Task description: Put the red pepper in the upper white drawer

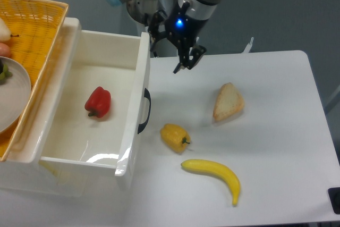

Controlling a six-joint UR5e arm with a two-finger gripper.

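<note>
Fixed camera view. The red pepper [98, 102] lies on the floor of the upper white drawer [135, 110], left of centre. The gripper [169, 56], fingers spread and holding nothing, hangs above the table [276, 131] at upper centre, just right of the drawer's back corner. A yellow pepper [174, 136], banana [212, 176] and bread slice [228, 101] rest on the table.

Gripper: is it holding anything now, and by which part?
Nothing is held. The gripper hangs open over the table; the red pepper lies in the upper white drawer.
</note>
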